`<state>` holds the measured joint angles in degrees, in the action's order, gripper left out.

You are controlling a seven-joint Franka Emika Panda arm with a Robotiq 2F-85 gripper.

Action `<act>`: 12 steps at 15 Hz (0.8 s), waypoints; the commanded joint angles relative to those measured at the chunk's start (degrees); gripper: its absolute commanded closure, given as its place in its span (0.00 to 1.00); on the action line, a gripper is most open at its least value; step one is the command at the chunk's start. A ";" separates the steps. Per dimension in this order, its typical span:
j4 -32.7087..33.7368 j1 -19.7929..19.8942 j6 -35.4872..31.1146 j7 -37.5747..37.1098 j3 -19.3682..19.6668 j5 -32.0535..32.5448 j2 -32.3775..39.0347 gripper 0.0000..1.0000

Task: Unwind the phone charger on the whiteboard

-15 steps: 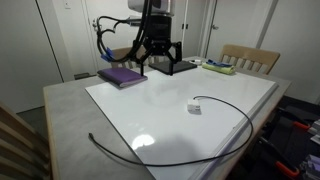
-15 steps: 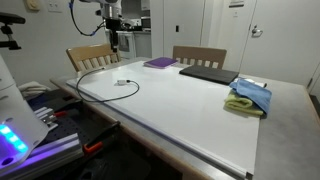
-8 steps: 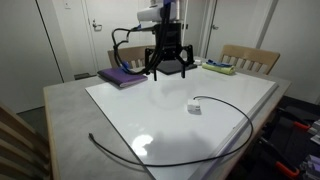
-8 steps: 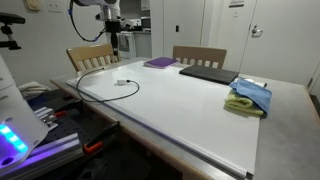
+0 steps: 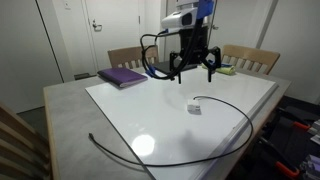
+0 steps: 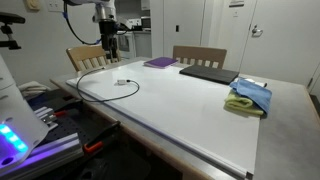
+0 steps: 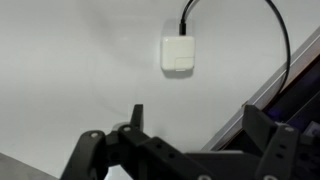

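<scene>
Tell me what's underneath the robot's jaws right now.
In the wrist view, the phone charger lies on the whiteboard below: a white plug block, its black cable curving away. The open jaws hide the strip of board nearest the camera.

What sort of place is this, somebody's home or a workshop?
Probably a room in a home or office, used as a test space: wooden chairs at a grey table, plain white doors behind, and lit electronic gear beside the table.
</scene>
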<state>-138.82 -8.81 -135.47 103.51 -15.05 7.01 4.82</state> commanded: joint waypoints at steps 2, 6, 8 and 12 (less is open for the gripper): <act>-11.34 0.17 -13.87 1.64 1.96 -4.38 -5.56 0.00; -17.17 -0.51 -29.13 11.80 1.92 -17.76 -3.98 0.00; -18.67 -0.52 -30.94 17.20 1.54 -22.75 -4.17 0.00; -19.85 -0.46 -30.75 24.31 1.66 -27.41 -4.23 0.00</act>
<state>-157.18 -8.87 -164.92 122.81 -13.44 -17.25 1.07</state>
